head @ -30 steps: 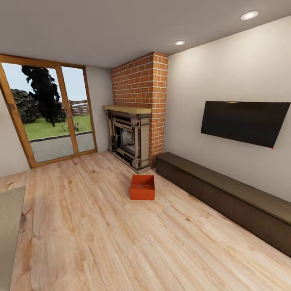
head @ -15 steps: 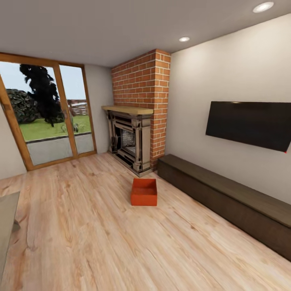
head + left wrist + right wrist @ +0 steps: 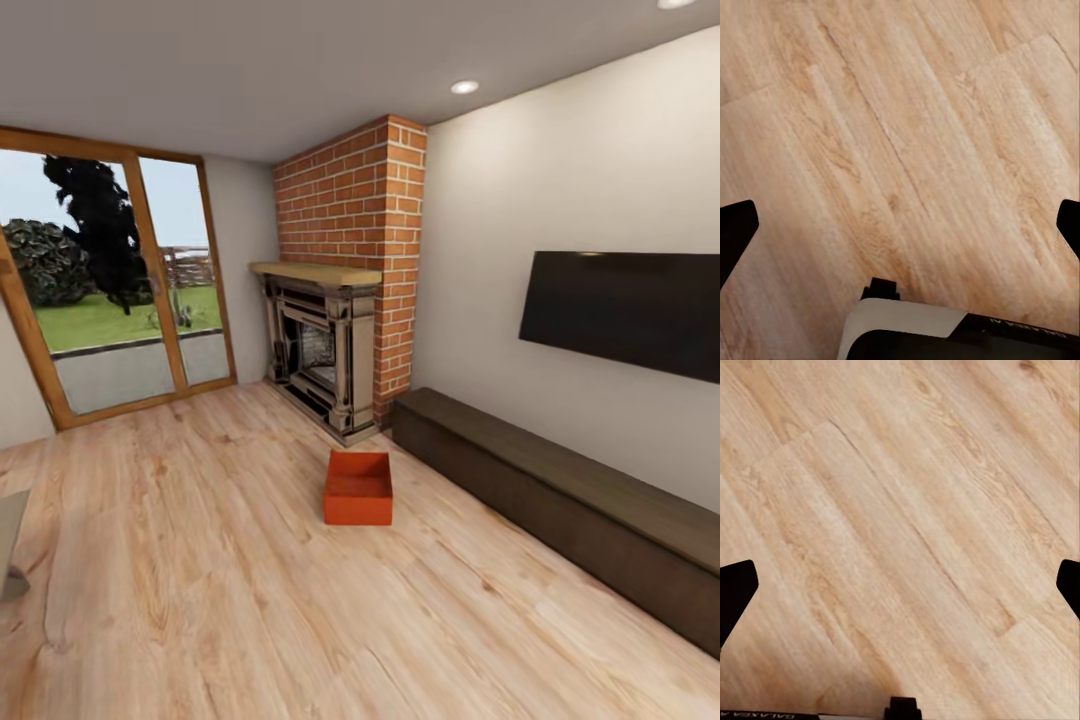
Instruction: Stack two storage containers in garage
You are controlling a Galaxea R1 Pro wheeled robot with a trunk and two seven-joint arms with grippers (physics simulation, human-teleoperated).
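An orange-red open-top rectangular storage container [image 3: 358, 488] sits just below frame centre on the light wood plank floor [image 3: 200, 560], free for pickup, near the brick fireplace [image 3: 340, 300] and long dark low cabinet [image 3: 560, 500]; both grippers, left gripper [image 3: 900, 225] and right gripper [image 3: 900, 585], hang spread wide and empty above planks, presumably stowed while driving.

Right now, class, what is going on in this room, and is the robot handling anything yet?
Nothing is being handled. The robot faces a living room where one orange-red storage container sits open-top on the wood plank floor, in front of the brick fireplace and near the end of the long dark cabinet. Both wrist views look down at bare planks: the left tool and right tool are open, fingers spread wide, holding nothing.
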